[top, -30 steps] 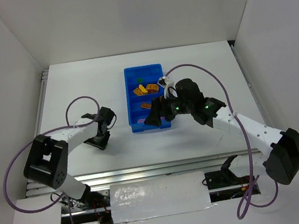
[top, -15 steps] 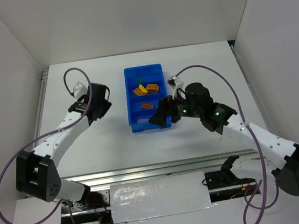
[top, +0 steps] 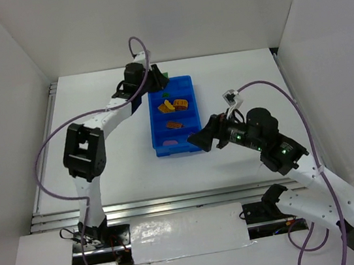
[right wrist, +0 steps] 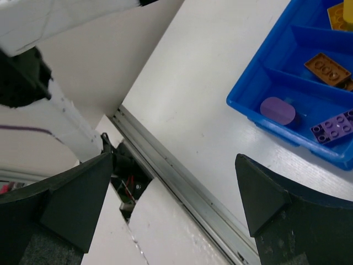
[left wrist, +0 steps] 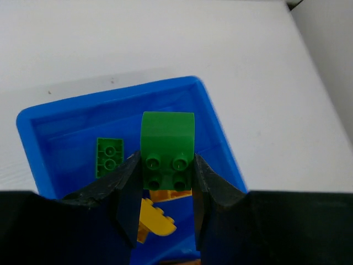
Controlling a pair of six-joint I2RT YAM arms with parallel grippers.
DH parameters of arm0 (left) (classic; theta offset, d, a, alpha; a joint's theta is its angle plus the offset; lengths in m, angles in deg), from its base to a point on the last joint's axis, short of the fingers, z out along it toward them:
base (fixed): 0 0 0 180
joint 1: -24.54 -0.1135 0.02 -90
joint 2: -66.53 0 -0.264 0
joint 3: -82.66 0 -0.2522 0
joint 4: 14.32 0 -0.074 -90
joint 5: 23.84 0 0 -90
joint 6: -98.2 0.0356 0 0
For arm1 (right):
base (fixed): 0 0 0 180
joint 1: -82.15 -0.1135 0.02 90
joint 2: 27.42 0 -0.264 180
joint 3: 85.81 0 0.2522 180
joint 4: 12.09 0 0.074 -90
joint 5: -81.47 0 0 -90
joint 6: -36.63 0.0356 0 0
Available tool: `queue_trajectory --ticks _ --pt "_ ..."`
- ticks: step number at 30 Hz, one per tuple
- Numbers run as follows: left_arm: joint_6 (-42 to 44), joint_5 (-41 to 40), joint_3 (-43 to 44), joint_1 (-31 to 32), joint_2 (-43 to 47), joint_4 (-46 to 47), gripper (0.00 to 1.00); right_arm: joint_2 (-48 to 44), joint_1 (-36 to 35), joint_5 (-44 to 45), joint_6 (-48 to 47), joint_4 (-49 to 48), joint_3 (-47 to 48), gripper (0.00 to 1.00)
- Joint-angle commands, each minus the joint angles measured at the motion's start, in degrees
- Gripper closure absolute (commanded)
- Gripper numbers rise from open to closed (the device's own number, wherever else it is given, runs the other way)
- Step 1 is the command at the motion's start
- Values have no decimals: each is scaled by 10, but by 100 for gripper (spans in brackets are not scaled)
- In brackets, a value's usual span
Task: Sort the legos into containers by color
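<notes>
The blue tray (top: 188, 88) lies at the table's middle back, split into compartments. My left gripper (left wrist: 165, 176) is shut on a green lego (left wrist: 167, 149) and holds it above the tray's far compartment, where a flat green lego (left wrist: 108, 156) lies. In the top view this gripper (top: 158, 80) is at the tray's far left corner. Orange-yellow legos (top: 172, 105) lie in the second compartment, brown ones (top: 174, 125) in the third, purple ones (right wrist: 333, 126) in the nearest. My right gripper (top: 199, 139) is open and empty, just right of the tray's near corner.
White walls enclose the table on three sides. A metal rail (right wrist: 182, 182) runs along the table's near edge. The tray's rim (left wrist: 220, 138) lies under my left fingers.
My left arm has swung from the table's left side up to the tray's far end. My right gripper has drawn back right, away from the tray's near end.
</notes>
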Motion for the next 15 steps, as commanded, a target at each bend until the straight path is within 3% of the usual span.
queue_trajectory --ticks 1,9,12,15 --pt "74 34 53 5 -40 56 100 -27 -1 -16 -10 53 3 0" --pt "108 -16 102 25 -112 53 99 -78 -2 -2 -38 110 4 0" --pt "109 -30 89 27 -117 60 93 -72 -1 -6 -45 110 10 0" --pt "105 -54 98 27 -129 59 76 -53 -2 -18 -46 94 12 0"
